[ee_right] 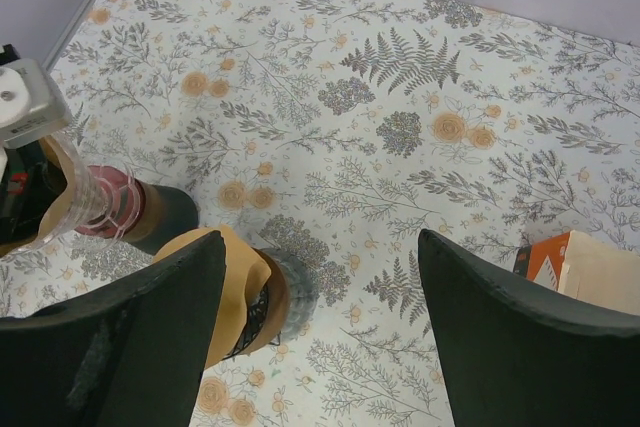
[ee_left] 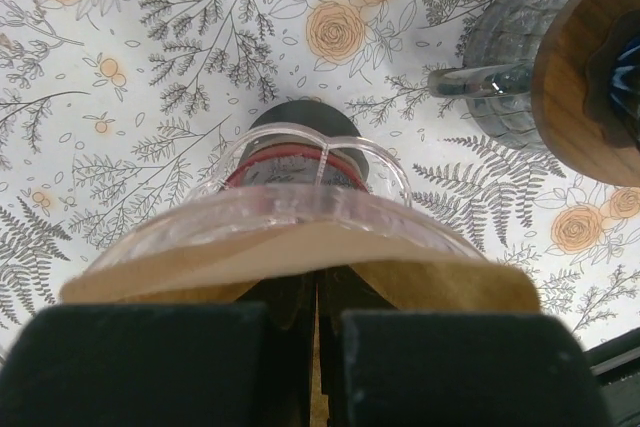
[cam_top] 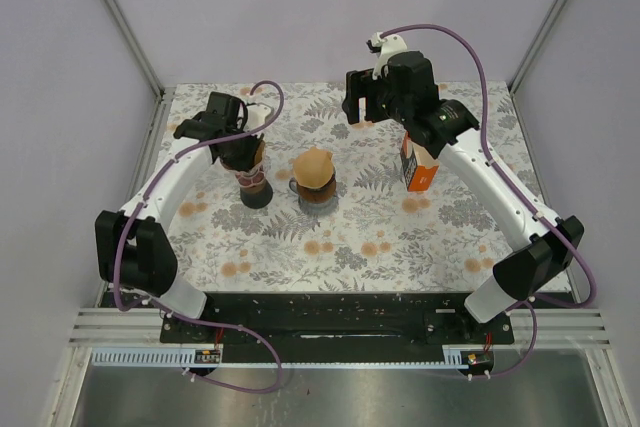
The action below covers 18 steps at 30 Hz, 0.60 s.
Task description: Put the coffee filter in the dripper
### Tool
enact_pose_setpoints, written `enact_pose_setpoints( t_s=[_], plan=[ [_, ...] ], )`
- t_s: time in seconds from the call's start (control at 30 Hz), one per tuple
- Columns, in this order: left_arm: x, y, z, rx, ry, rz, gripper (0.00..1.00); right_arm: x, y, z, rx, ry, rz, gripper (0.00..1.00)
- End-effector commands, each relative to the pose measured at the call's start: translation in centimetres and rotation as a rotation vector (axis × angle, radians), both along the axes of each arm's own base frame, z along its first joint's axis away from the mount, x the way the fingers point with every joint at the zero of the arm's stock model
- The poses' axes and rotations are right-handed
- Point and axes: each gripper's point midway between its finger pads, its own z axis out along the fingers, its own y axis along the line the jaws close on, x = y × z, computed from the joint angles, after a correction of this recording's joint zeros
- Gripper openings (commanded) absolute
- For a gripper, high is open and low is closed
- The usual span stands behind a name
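- Left jaws are pinched shut on the brown coffee filter (ee_left: 300,257), above the clear holder (ee_left: 300,209).
- The dripper (cam_top: 318,197) stands just to their right on the tabletop (cam_top: 400,237) — the left arm is nearer.
- Right jaws gape wide, empty.

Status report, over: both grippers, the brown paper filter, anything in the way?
Left gripper shut on brown paper coffee filter in clear plastic holder. Right gripper open, empty. Another brown filter already on glass dripper. Orange carton aside, not blocking.

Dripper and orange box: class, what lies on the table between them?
Nothing: only bare floral tablecloth separates the dripper and orange box, seen in the top view.
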Motion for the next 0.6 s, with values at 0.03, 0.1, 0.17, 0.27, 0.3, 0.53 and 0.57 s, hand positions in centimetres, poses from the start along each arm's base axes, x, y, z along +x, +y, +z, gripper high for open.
enact_pose_setpoints(
  t_s=[0.03, 0.1, 0.17, 0.27, 0.3, 0.53, 0.57],
  plan=[
    [0.2, -0.3, -1.6, 0.034, 0.017, -0.034, 0.0, 0.7, -0.1, 1.1, 0.031, -0.041, -0.01, 0.85],
    [0.3, -0.1, -2.0, 0.065, 0.019, -0.039, 0.0, 0.8, 0.0, 0.9, 0.03, -0.037, -0.009, 0.85],
    [0.3, 0.0, -2.5, 0.078, 0.029, -0.04, 0.0, 0.8, 0.1, 0.8, 0.031, -0.033, -0.005, 0.85],
    [0.5, 0.0, -2.8, 0.085, 0.035, -0.043, 0.0, 0.9, 0.1, 0.7, 0.032, -0.031, -0.007, 0.85],
    [0.4, 0.1, -3.1, 0.088, 0.043, -0.042, 0.0, 0.9, 0.1, 0.6, 0.029, -0.029, -0.007, 0.85],
    [1.0, -0.6, -1.0, 0.046, 0.005, -0.052, 0.14, 0.7, -0.2, 0.4, 0.024, -0.029, -0.008, 0.85],
    [1.2, -0.8, 0.2, 0.034, -0.022, -0.053, 0.18, 0.7, -0.3, 0.4, 0.024, -0.027, -0.012, 0.85]
  ],
)
